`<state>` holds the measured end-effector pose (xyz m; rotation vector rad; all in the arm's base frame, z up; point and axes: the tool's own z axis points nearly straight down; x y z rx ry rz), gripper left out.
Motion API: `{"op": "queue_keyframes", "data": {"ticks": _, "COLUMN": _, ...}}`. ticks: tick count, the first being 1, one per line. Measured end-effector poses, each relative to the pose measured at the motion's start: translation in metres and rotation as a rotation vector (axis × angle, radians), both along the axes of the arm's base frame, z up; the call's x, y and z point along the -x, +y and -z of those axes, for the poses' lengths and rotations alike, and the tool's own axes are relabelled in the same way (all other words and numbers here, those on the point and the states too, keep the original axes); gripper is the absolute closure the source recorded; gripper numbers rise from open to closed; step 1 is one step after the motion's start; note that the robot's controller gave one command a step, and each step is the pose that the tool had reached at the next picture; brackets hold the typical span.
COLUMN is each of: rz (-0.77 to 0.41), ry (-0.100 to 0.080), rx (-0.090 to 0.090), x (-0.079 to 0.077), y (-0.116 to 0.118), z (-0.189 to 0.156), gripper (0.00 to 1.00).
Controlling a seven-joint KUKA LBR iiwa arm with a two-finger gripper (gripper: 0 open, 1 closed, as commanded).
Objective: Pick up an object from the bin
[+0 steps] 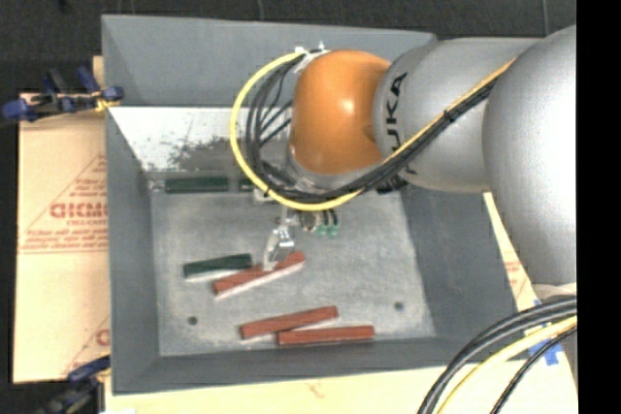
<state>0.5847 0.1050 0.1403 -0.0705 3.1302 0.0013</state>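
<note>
Camera view: gripper point(281, 249) at one end of tilted red-brown bar point(254, 280); claw state unclear. End grasp may pivot loose.

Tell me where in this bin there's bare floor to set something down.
Bare floor: on the right, between the gripper and the bin's right wall; on the left, between the back green bar and the front green bar. Crowded: mid-floor around the gripper and the red-brown bar below it, and the front, with two red-brown bars.
</note>
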Motion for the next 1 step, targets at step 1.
{"op": "queue_keyframes", "data": {"ticks": 1, "rz": -0.081, "ry": 0.019, "rx": 0.000, "x": -0.0002, "y": 0.0061, "z": 0.0611, "gripper": 1.00}}
